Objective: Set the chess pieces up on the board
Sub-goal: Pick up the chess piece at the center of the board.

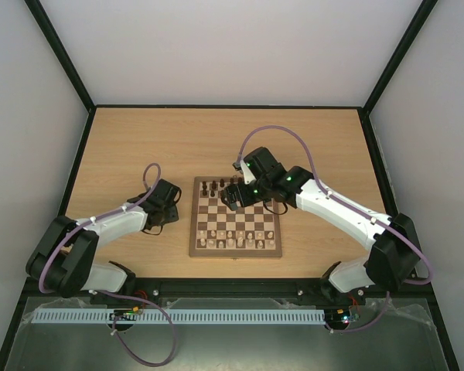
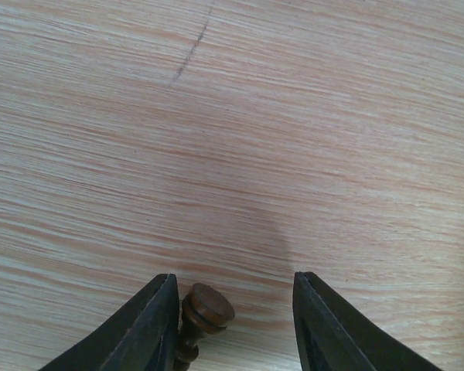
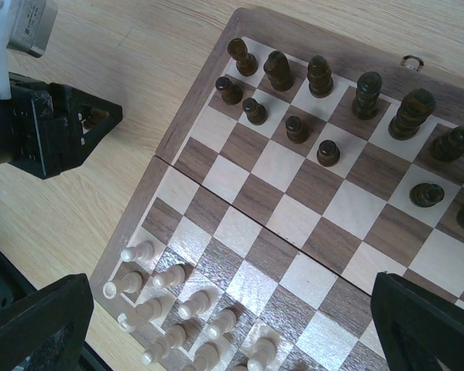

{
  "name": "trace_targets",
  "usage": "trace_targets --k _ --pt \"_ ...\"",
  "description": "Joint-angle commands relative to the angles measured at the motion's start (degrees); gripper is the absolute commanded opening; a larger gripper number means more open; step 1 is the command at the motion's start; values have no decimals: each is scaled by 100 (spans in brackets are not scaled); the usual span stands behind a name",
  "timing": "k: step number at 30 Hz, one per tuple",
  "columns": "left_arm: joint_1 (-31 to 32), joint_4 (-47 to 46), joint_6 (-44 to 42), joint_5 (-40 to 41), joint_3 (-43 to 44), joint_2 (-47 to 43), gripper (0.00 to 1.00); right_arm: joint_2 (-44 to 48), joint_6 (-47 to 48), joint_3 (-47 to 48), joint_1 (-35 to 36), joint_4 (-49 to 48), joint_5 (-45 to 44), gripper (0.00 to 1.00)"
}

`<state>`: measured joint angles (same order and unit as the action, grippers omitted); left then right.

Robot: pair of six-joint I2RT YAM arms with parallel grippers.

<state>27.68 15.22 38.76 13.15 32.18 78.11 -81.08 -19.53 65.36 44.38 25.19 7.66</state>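
**Left jaws** — spread wide, gripping nothing. One dark piece (image 2: 205, 311) sits in the gap, close against one finger (image 2: 143, 328) and well apart from the other. Whether it touches that finger, and which piece it is, cannot be told. Ahead of it is bare tabletop (image 2: 294, 116) with one thin dark scratch (image 2: 192, 50). In the top view these jaws sit low just left of the board (image 1: 236, 254), beside the far half of its left edge and off the frame.

**Right jaws** — spread wide, holding nothing, hanging over the board's far half. The wrist view looks down between both fingers onto pale pieces and free squares.

**Dark pieces** (image 3: 319, 75) — upright in two rows along the far edge. Six show in the back row and six smaller ones in front, with one open square partway along the front row. Both rows run out of view at the right.

**Pale pieces** (image 3: 178, 309) — upright in two rows along the near edge.

**Obstructions** — the right arm (image 1: 332, 205) reaches in over the board's far-right corner. The left arm (image 1: 108, 224) lies wholly off the board.

**Open room** — the middle ranks between the two sets are free squares. Tabletop borders the board on every side, broadest to the left.

**Edges** — pale walls (image 1: 31, 93) and dark posts (image 1: 58, 46) close in the tabletop.
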Motion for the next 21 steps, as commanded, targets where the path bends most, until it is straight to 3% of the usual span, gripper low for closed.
trace_targets --k 1,10,21 --pt "22 190 24 -28 23 -41 43 -58 11 -43 49 114 -6 99" --pt "18 165 93 -54 28 59 35 -46 11 -69 88 139 -112 99" --pt "9 133 160 -156 -20 181 17 -47 10 -90 121 147 -142 99"
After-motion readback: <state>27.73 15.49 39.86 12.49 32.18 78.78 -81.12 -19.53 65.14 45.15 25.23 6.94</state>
